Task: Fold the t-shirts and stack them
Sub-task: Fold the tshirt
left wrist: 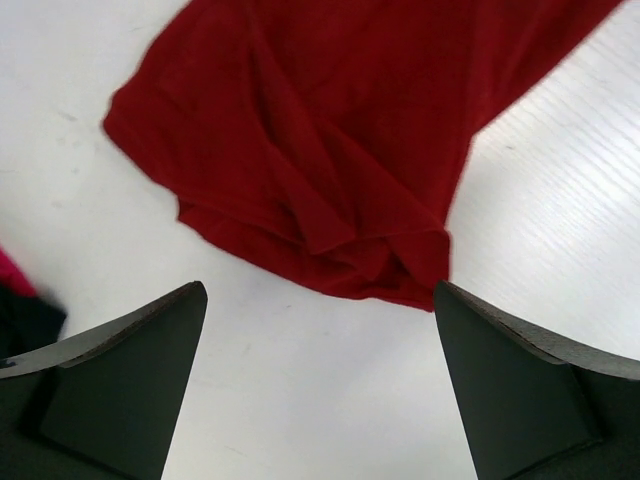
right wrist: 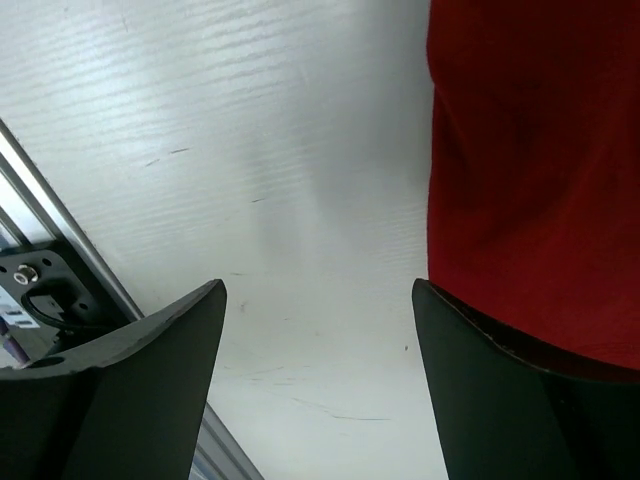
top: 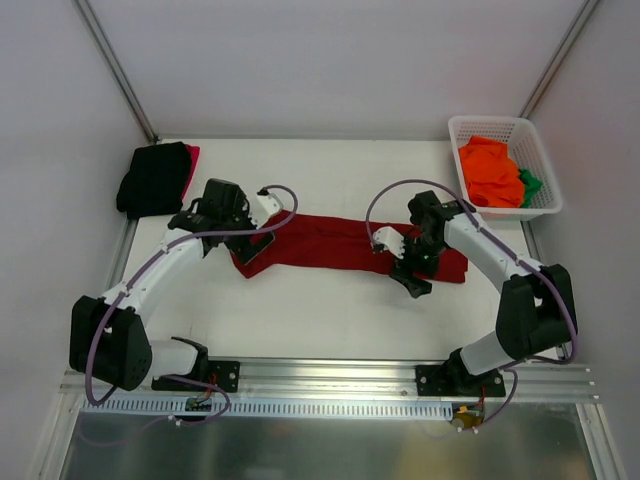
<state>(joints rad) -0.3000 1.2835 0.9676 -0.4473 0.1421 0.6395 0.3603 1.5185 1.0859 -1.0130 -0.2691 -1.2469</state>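
A dark red t-shirt (top: 340,245) lies as a long narrow strip across the middle of the table. My left gripper (top: 250,232) hovers open just off its left end. In the left wrist view that bunched end (left wrist: 330,140) lies ahead of the open gripper (left wrist: 320,300), with bare table between the fingers. My right gripper (top: 408,268) is open at the strip's right part. In the right wrist view the gripper (right wrist: 320,295) spans bare table, its right finger over the cloth's edge (right wrist: 530,170). A folded black t-shirt (top: 152,178) rests on a bright red one (top: 192,160) at the back left.
A white lattice basket (top: 545,200) at the back right holds an orange t-shirt (top: 490,172) and a green one (top: 530,185). An aluminium rail (top: 330,375) runs along the near edge, also visible in the right wrist view (right wrist: 40,240). Walls enclose the table.
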